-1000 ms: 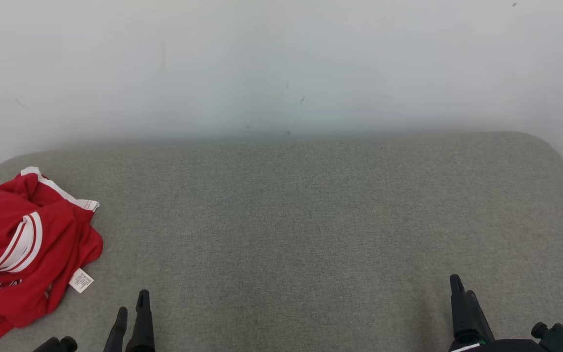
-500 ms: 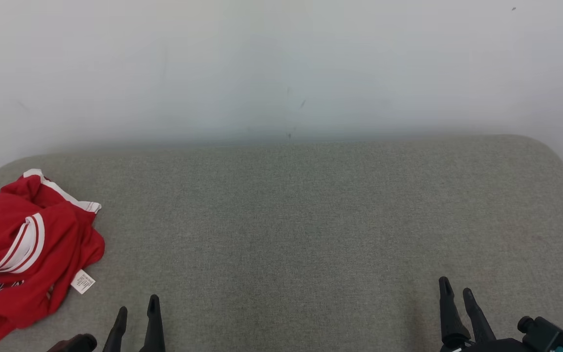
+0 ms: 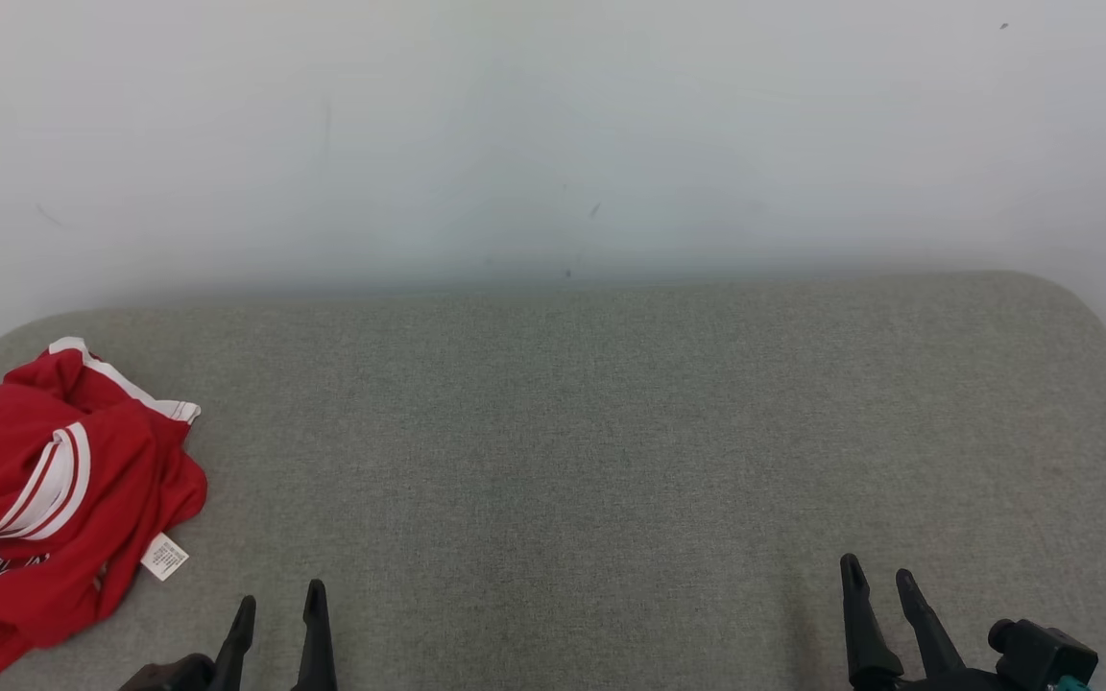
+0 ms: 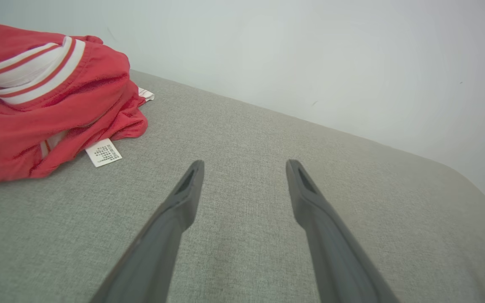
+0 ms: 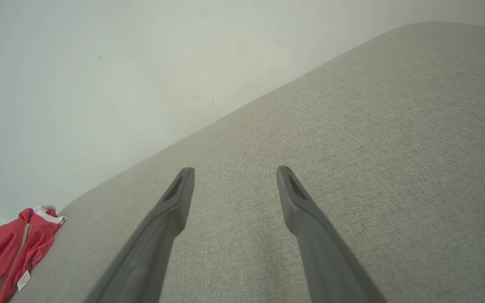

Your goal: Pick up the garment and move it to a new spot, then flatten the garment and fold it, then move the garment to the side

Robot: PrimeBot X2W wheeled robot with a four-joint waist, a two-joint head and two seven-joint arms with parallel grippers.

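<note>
A crumpled red garment [image 3: 44, 499] with white stripes and a small white label lies at the far left of the grey cushioned surface [image 3: 591, 451]. It also appears at the upper left of the left wrist view as the garment [image 4: 36, 105], and small at the lower left of the right wrist view as the garment [image 5: 6, 256]. My left gripper [image 3: 279, 605] stands open just right of the garment, apart from it, with nothing between its fingers [image 4: 183, 198]. My right gripper [image 3: 877, 576] is open over bare fabric at the lower right.
A pale wall [image 3: 553, 134] rises directly behind the surface. The surface's rounded right corner [image 3: 1081, 307] drops off toward a dark strip of floor. Wide bare fabric stretches between the two grippers.
The left gripper has turned and shifted slightly right. The right gripper has turned and shifted slightly left. The camera has tilted a little, shifting the scene downward.
</note>
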